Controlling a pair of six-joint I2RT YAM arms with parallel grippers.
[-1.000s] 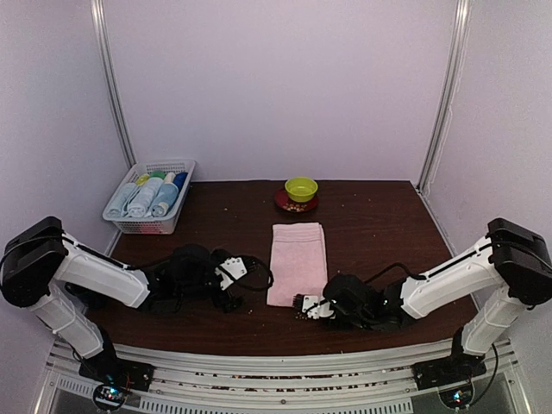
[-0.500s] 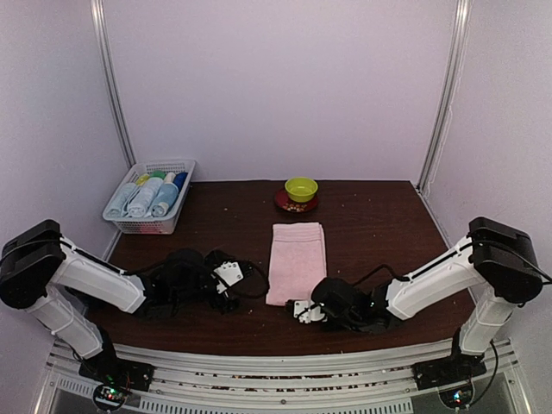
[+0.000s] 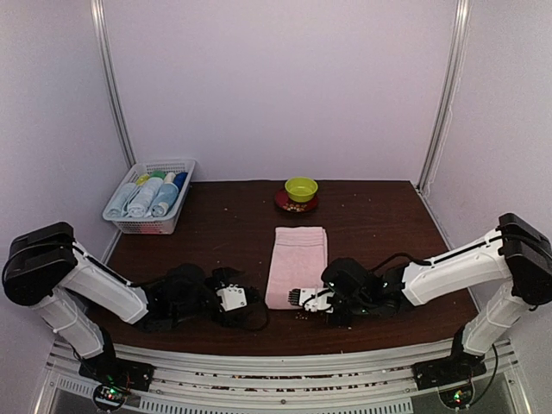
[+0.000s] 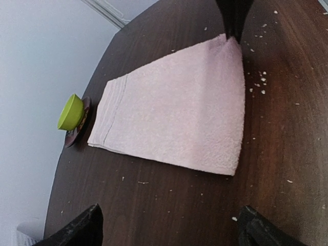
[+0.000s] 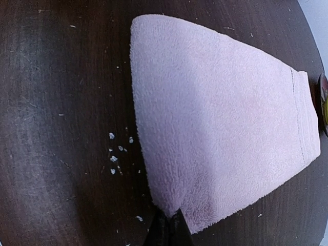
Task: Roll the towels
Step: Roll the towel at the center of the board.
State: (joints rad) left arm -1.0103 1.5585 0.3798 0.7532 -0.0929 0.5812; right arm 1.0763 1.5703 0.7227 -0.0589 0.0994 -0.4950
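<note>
A pale pink towel (image 3: pixel 297 261) lies flat and folded in the middle of the dark table. My right gripper (image 3: pixel 299 297) is shut on the towel's near right corner; in the right wrist view its tips (image 5: pixel 169 225) pinch the edge of the towel (image 5: pixel 220 123). My left gripper (image 3: pixel 252 304) sits low on the table just left of the towel's near left corner, open and empty. In the left wrist view the left gripper (image 4: pixel 169 234) faces the towel (image 4: pixel 179 118) across bare table, and the right gripper's fingers (image 4: pixel 234 18) pinch the far corner.
A white mesh basket (image 3: pixel 121 222) with several rolled towels stands at the back left. A green bowl (image 3: pixel 301 187) on a dark red saucer sits at the back centre, also the green bowl (image 4: pixel 70 111) in the left wrist view. White crumbs (image 5: pixel 117 154) lie by the towel.
My right gripper has shut on the towel's near right corner. My left gripper has slid right and nearer, toward the towel's near left corner, still open.
</note>
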